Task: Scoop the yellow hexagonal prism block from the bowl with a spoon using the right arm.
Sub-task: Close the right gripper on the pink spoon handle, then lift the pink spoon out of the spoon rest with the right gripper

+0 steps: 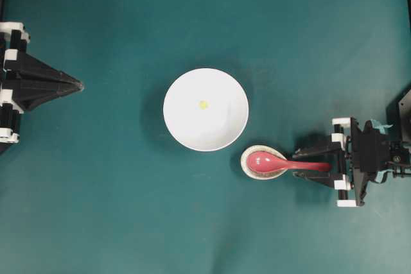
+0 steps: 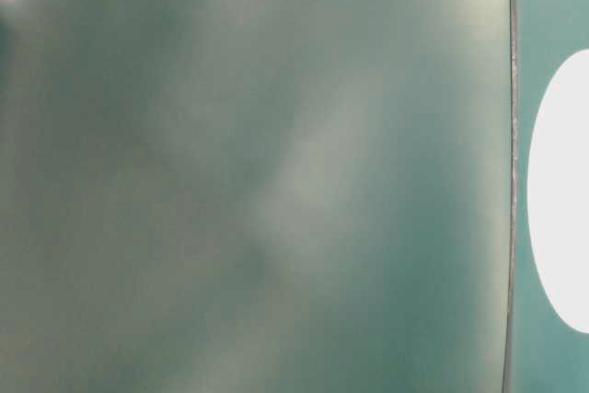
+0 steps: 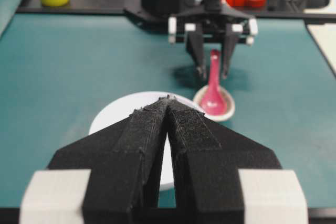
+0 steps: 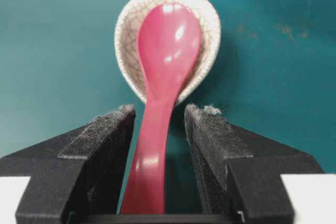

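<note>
The glossy pink-red soup spoon [image 4: 164,72] sits scoop-down in a speckled spoon rest [image 4: 126,30] just beside the big white bowl [image 1: 205,109], so its handle sticks up nicely. The right gripper [image 4: 160,129] straddles it, jaws wide, not pinching yet. The tiny yellow block [image 1: 203,104] waits mid-bowl. The left gripper [image 3: 167,100] is parked closed, well away.

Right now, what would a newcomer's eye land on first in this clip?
The glossy pink spoon, its scoop resting in a crackled spoon rest, with the right gripper straddling its handle, jaws open on either side. Up and left of it in the overhead view sits the white bowl mid-table, holding a tiny yellow block. The left gripper sits shut at the left edge.
</note>
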Controlling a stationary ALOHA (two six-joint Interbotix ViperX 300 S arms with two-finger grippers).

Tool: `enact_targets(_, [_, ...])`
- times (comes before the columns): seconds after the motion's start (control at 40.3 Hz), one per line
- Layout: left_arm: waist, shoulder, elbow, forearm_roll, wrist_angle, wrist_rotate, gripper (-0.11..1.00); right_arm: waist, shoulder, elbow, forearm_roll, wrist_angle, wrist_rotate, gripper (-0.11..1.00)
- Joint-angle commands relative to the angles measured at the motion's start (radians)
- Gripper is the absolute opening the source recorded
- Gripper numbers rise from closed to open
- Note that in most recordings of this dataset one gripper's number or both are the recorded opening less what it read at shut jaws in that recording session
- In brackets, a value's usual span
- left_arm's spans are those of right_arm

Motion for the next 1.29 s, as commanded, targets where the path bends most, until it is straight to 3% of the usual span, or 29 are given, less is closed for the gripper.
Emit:
enact_targets(0.0, [0.002,0.009,-0.025,0.000,-0.012,-0.002,0.04,-0.003,-0.009,-0.006,0.002,-0.006,-0.002,0.49])
enact_targets(0.471, [0.002,0.009,-0.025,0.002,-0.012,-0.002,0.04,-0.017,-0.011,-0.012,0.003,-0.005,0.000,0.38])
enact_targets(0.694, [0.002,0.009,-0.025,0.002,-0.012,-0.002,0.04,-0.028,-0.043,-0.008,0.003,-0.005,0.000,0.24])
enact_targets(1.066, [0.000,0.008,-0.025,0.002,-0.012,-0.002,0.04,-0.054,-0.167,0.002,0.002,0.044,-0.020,0.24])
enact_targets(1.265, [0.002,0.008,-0.025,0.000,-0.012,-0.002,0.04,-0.101,-0.278,-0.017,0.002,0.143,-0.087,0.24])
